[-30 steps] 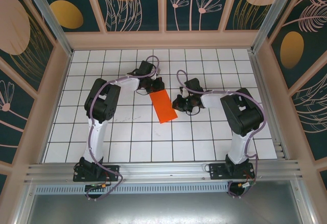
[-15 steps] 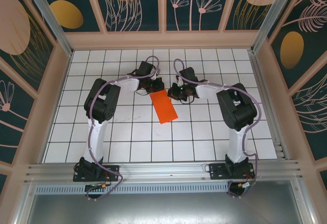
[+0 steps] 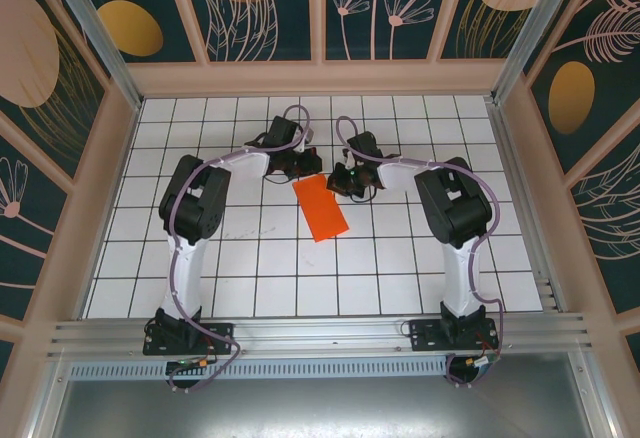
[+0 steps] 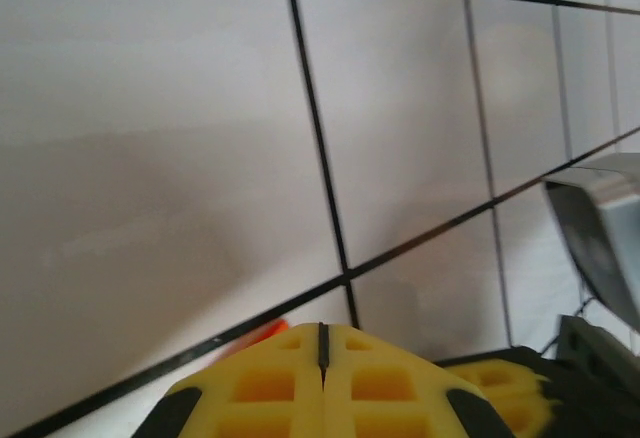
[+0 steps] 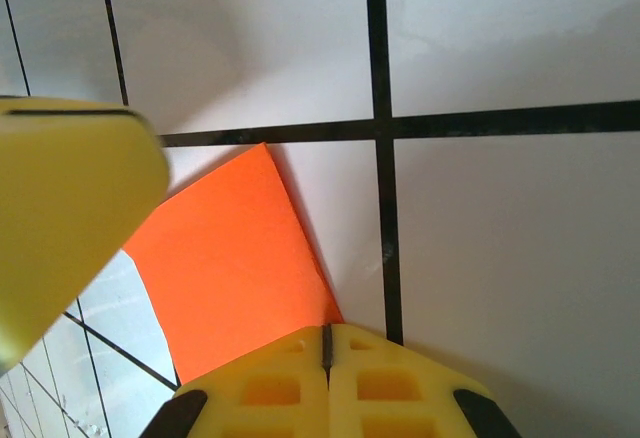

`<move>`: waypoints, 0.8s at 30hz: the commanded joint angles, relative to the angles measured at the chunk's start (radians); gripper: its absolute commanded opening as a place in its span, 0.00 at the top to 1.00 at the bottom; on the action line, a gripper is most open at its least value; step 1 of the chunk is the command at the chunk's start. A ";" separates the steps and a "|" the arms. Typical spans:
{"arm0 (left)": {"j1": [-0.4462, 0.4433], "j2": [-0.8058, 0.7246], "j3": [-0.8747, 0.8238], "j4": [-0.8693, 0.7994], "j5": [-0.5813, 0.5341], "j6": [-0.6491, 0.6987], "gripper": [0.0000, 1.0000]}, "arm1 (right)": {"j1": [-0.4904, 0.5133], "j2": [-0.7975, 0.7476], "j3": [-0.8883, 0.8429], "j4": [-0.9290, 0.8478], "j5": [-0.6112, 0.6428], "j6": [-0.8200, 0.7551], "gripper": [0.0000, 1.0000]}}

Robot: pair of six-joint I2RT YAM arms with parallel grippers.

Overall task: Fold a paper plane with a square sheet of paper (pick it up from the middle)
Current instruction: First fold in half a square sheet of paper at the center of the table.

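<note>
Orange paper [image 3: 320, 210], folded to a narrow rectangle, flat on the table [image 3: 400, 258] mid-scene, slightly slanted. Left gripper [image 3: 303, 170] low at its far edge, pads pressed together, only an orange sliver beneath. Right gripper [image 3: 342, 180] at the far right edge, jaws closed tight too, tips meeting the paper's rim. Unclear whether either pinches the paper.

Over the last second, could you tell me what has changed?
The right tool moved farther out and slightly left, from beside the orange paper to its far right corner. The left tool stayed at the far edge, both tools stayed shut, and the paper lay still.
</note>
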 commanded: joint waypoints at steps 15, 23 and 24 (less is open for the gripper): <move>-0.027 0.062 0.016 0.007 0.067 -0.012 1.00 | 0.003 0.038 0.008 -0.048 0.005 0.003 1.00; -0.031 0.092 0.018 -0.044 -0.012 -0.009 1.00 | 0.003 0.024 0.003 -0.064 -0.003 -0.010 1.00; -0.031 0.094 0.013 -0.048 -0.023 -0.010 1.00 | 0.003 0.019 -0.001 -0.069 -0.005 -0.015 1.00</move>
